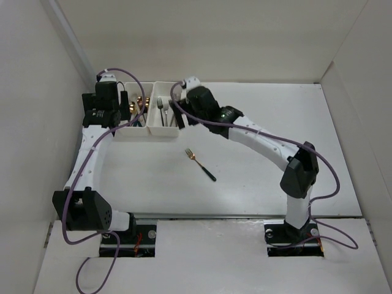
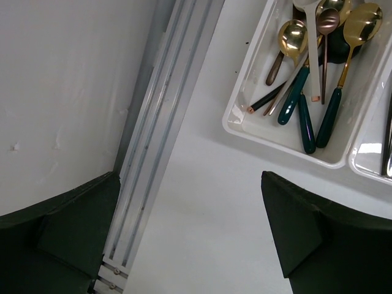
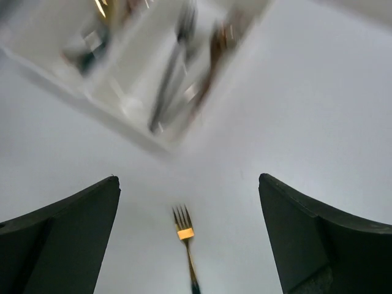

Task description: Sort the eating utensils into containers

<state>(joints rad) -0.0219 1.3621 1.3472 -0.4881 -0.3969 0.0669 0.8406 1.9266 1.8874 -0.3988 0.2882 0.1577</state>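
Lying alone on the white table (image 1: 257, 122), nearest my bases, is one fork (image 1: 200, 164). Its gold tines point toward the bins and its dark handle points back toward me. My right wrist camera sees it low in the frame, in line with the gap of my right gripper (image 3: 187, 179). That gripper's fingers are spread wide with nothing between them. Beyond it the bins show only as a blur. From above, this gripper hangs at the near right corner of the right bin (image 1: 160, 131), where several silver forks (image 1: 163, 110) lie lengthwise.

Just beside that bin and touching it along its long side is the left bin (image 2: 240, 101). It holds a heap of spoons (image 2: 318, 67), some with gold bowls, one copper, and several with dark green handles. My left gripper (image 2: 188, 177) hovers over bare table just off this bin's outer near corner. Its fingers are also wide apart and hold nothing.
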